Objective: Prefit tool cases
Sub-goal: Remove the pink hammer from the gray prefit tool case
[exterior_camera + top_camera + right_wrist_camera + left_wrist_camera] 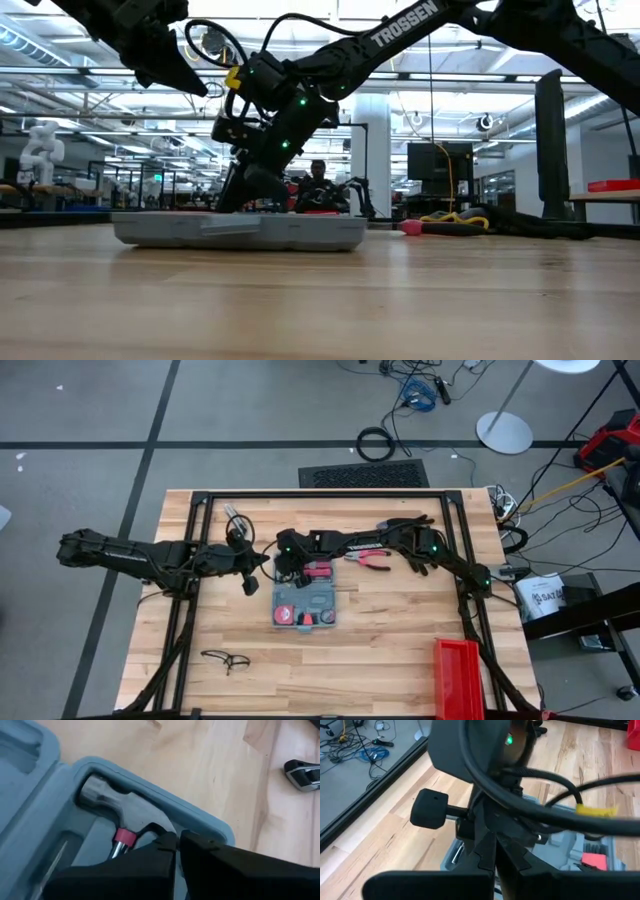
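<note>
The blue-grey tool case [305,606] lies open and flat on the table, red-handled tools in its grey tray. In the right wrist view a hammer [102,796] with a red collar [124,837] lies in a tray recess at the case's corner. My right gripper [178,840] is shut and reaches down over the case's far end [293,568], fingertips at the tip of the hammer's claw. My left gripper [198,86] is shut and hangs above the table just left of the case [250,578], touching nothing. The case [240,230] rests on its flat underside. My right gripper comes at the tray slanting from above, its shut fingertips [167,842] at the tip of the hammer's claw. I cannot tell whether they touch the hammer or the tray. The hammer lies flat in its recess.
Red-handled pliers [375,561] lie on the table right of the case, under the right arm. A pair of glasses [228,658] lies near the near-left edge. A red bin [459,676] stands at the near right corner. A black frame [200,510] borders the table.
</note>
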You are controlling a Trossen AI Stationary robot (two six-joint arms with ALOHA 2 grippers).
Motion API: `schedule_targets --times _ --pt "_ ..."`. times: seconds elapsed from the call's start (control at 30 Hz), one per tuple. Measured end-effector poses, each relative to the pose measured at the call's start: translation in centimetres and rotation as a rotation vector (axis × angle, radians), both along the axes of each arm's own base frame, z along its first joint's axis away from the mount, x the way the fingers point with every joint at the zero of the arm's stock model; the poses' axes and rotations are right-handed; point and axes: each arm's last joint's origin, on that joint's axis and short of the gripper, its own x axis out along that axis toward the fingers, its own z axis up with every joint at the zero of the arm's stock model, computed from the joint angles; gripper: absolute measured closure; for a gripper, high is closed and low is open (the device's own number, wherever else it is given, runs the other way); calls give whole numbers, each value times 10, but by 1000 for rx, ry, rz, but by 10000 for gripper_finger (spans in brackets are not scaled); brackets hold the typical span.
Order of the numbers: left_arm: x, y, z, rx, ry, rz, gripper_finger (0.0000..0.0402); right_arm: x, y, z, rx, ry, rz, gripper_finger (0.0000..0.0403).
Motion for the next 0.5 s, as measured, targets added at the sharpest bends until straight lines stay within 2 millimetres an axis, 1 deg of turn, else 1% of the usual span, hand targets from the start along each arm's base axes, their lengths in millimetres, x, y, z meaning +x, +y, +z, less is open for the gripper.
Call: schedule_targets --times 0.1,0.3,0.5 --pt "0 0 0 0 0 0 393 1 1 0 -4 -10 -2 400" --pt "0 0 0 1 3 1 393 0 6 14 6 -42 -17 402" --pt "0 0 0 2 4 1 393 -1 6 25 6 -57 -18 402"
